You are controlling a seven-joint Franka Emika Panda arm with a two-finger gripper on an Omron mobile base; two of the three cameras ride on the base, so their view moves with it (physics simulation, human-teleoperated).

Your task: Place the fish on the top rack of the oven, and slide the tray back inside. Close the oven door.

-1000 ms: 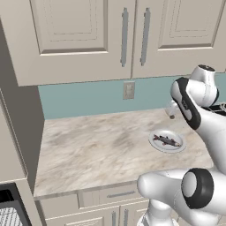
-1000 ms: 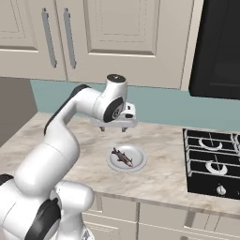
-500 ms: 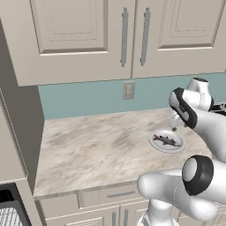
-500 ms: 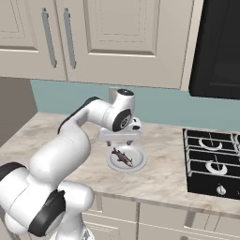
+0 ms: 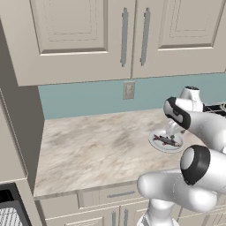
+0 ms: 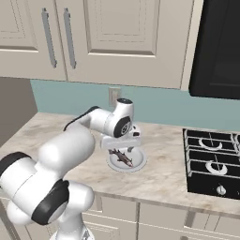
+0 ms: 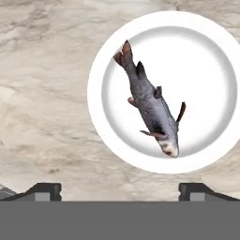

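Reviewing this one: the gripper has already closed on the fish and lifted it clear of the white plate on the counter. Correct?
Not quite. The fish lies flat on the white plate on the counter, not gripped or lifted. In the hand view the gripper is open above it, its fingertips wide apart with nothing between them.

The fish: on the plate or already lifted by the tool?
On the plate: the fish lies flat inside the white plate, the open tool above it.
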